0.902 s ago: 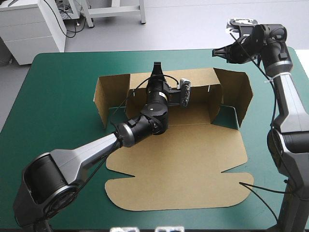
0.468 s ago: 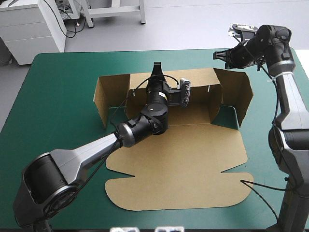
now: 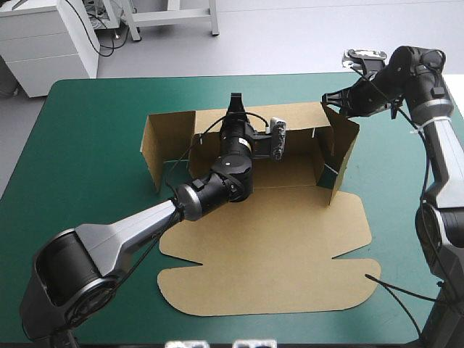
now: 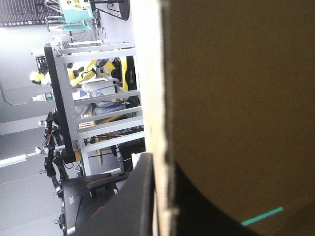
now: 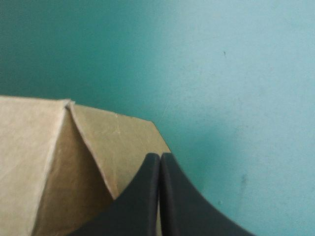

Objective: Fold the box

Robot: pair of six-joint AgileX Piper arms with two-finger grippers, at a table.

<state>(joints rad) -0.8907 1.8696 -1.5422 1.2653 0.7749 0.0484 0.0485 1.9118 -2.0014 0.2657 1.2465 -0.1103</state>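
Note:
The brown box (image 3: pixel 275 239) lies mid-table with its lid flat toward the near edge. Its back wall (image 3: pixel 297 119) stands upright, and my left gripper (image 3: pixel 234 101) is shut on that wall's top edge. In the left wrist view the wall (image 4: pixel 236 98) passes between the two black fingers (image 4: pixel 130 201). The left side flap (image 3: pixel 154 145) stands raised. My right gripper (image 3: pixel 328 96) is shut and touches the upper far corner of the right side flap (image 3: pixel 342 148), which stands upright and turned inward. In the right wrist view its tips (image 5: pixel 160 156) rest on the flap's (image 5: pixel 118 142) outer face.
Teal-green cover (image 3: pixel 87 145) shows on both sides of the box and beyond its back wall. A white cabinet (image 3: pixel 43 43) stands off the table's far left corner. The right arm (image 3: pixel 442 167) runs along the table's right edge.
My right gripper has moved in toward the box and pushed the right side flap from splayed outward to upright and inward. The left arm has stayed still.

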